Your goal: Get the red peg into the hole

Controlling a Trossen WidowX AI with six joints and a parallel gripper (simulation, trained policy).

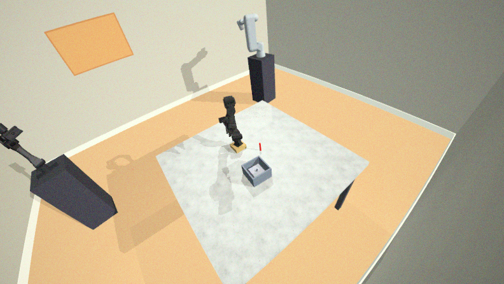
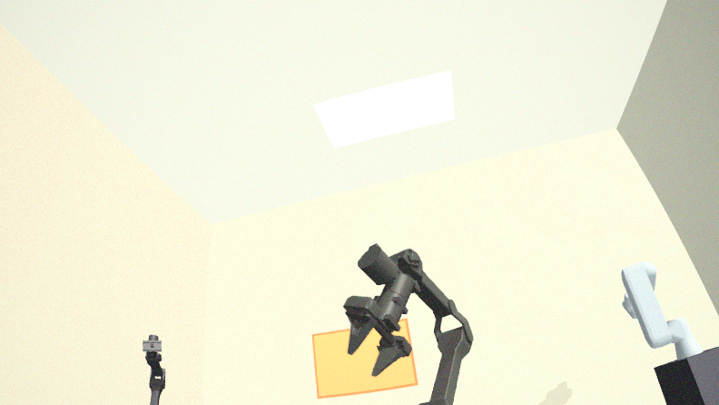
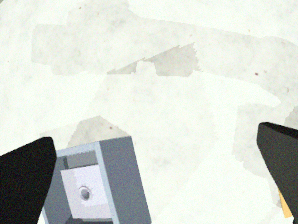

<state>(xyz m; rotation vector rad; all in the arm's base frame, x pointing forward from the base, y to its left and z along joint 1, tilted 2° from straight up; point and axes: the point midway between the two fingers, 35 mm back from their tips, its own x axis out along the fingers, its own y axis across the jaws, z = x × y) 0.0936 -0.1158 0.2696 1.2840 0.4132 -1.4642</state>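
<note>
The red peg (image 1: 260, 146) stands upright on the pale table (image 1: 303, 197), behind the box; it does not show in the wrist view. The grey-blue open box (image 1: 263, 177) (image 3: 126, 177) stands on the table. Its light plate (image 3: 75, 179) (image 1: 256, 170) lies at the bottom, with a small round hole (image 3: 85, 193) that shows no peg. My gripper (image 2: 362, 364) (image 3: 157, 141) is open and empty, high above the table, its fingers slanting downward. In the wrist view the box lies low and left, partly behind the left finger.
The arm's yellow base block (image 1: 238, 148) (image 3: 284, 205) is on the table, left of the peg. A white arm (image 1: 251, 33) on a dark pedestal (image 1: 261, 79) stands behind the table. Another dark arm (image 1: 26, 155) on a pedestal (image 1: 72, 193) stands at the left.
</note>
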